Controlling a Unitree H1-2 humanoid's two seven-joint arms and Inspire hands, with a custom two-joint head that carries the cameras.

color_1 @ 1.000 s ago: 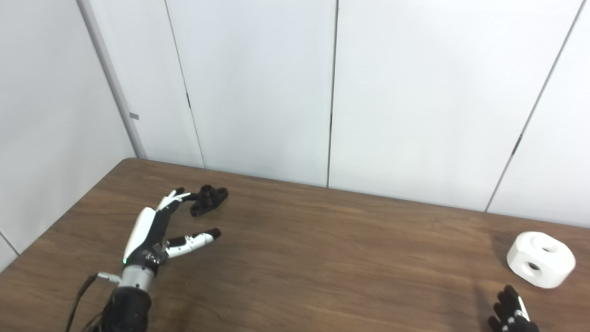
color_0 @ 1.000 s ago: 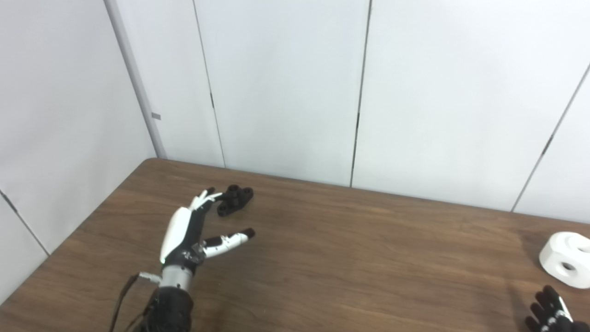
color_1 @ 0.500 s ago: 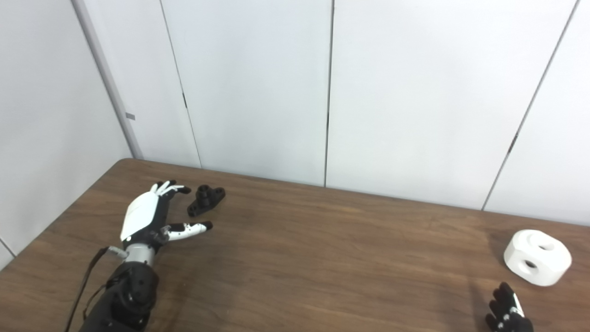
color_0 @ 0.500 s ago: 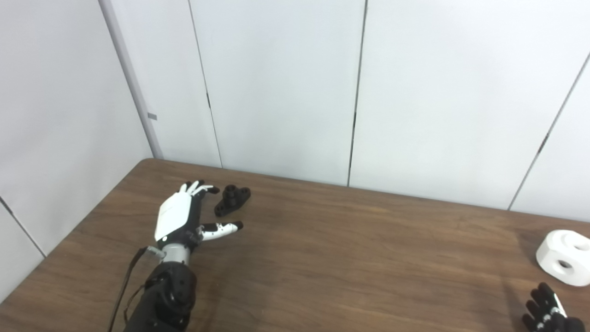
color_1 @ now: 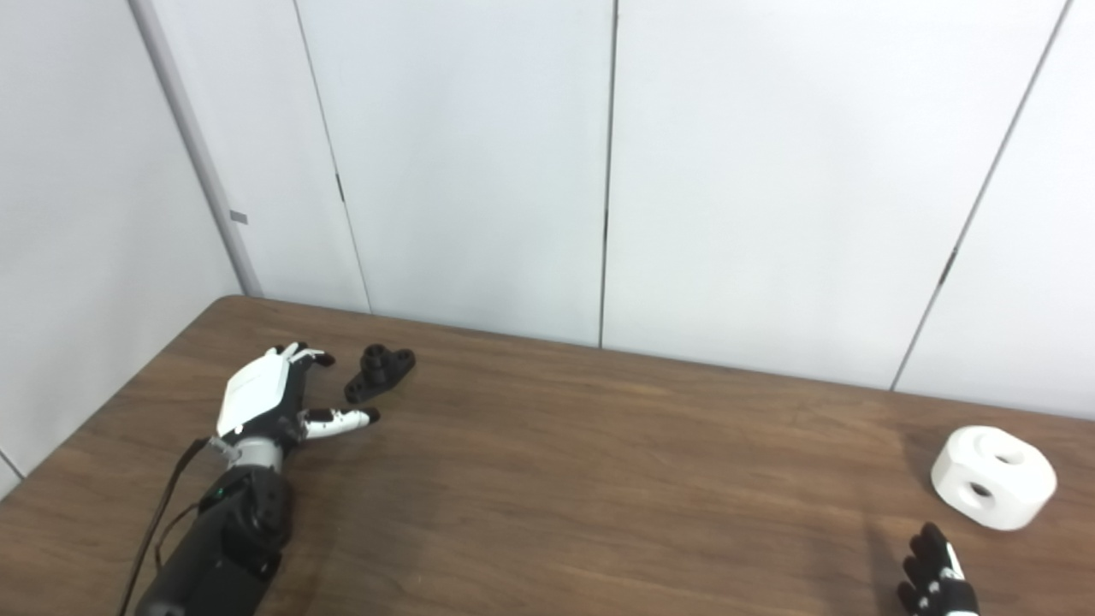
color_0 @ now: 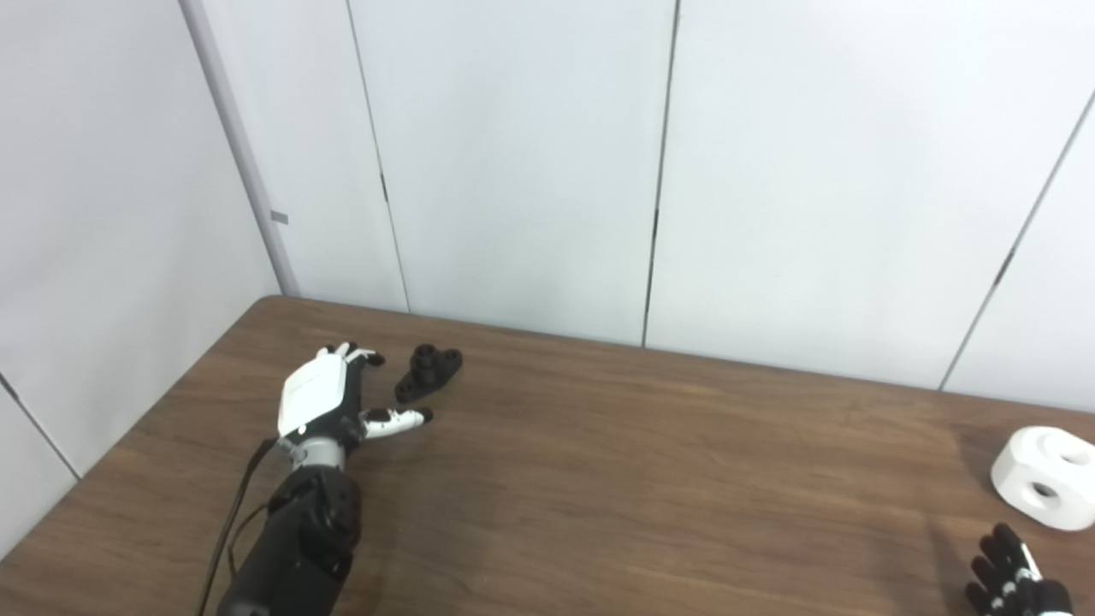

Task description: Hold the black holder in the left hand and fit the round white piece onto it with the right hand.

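Left eye view: left hand (color_0: 323,400) now rolled palm-down, lower than before, fingers spread, empty, just left of holder (color_0: 428,372), not touching. Holder black, flanged, flat on table (color_0: 599,479), unmoved.

Right eye view: white piece (color_1: 992,476) round, holed, far right; right hand (color_1: 938,582) below, fingers apart, empty.

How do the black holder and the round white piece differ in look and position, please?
The black holder is dark and small with a flanged shape; the round white piece is pale, bulkier and rounded with holes. The holder lies far left just beyond the open left hand; the white piece sits far right beyond the right hand. Both rest ungrasped on the table.
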